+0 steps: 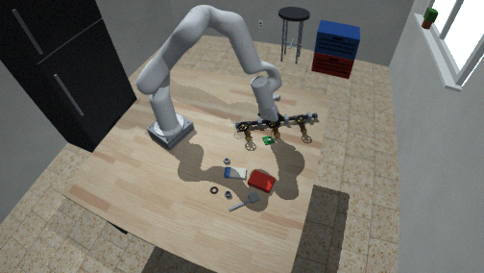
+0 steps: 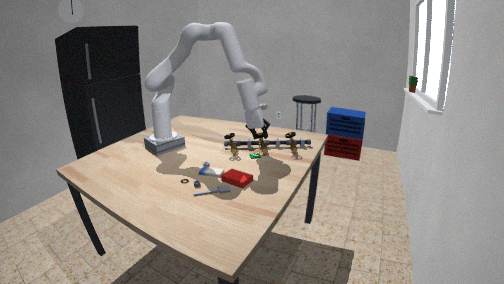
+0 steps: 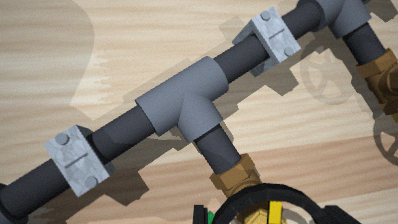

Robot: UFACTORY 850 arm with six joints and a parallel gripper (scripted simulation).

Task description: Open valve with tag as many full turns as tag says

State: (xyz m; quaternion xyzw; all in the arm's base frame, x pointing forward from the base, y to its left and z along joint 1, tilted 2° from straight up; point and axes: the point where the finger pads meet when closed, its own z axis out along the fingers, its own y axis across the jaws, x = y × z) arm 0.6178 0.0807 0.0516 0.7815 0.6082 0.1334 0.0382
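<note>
A dark pipe (image 1: 288, 118) (image 2: 277, 143) (image 3: 125, 132) lies clamped on the table at the far side, with three brass valves branching off it. My gripper (image 1: 270, 123) (image 2: 260, 133) (image 3: 270, 219) points down over the middle valve and is shut on its black handwheel (image 3: 265, 188), which carries a yellow mark (image 3: 274, 212). A green tag (image 1: 268, 139) (image 2: 255, 155) lies on the table just in front of this valve. The left valve (image 1: 245, 128) (image 2: 230, 136) and the right valve (image 1: 302, 120) (image 2: 291, 136) (image 3: 381, 75) stand free of the gripper.
A red box (image 1: 261, 181) (image 2: 237, 177), a blue and white block (image 1: 234, 172), a scraper (image 1: 244, 202), a black washer (image 1: 214, 190) and small nuts lie nearer the table's front. The arm's base (image 1: 170, 131) stands at the left. A stool and stacked crates stand beyond the table.
</note>
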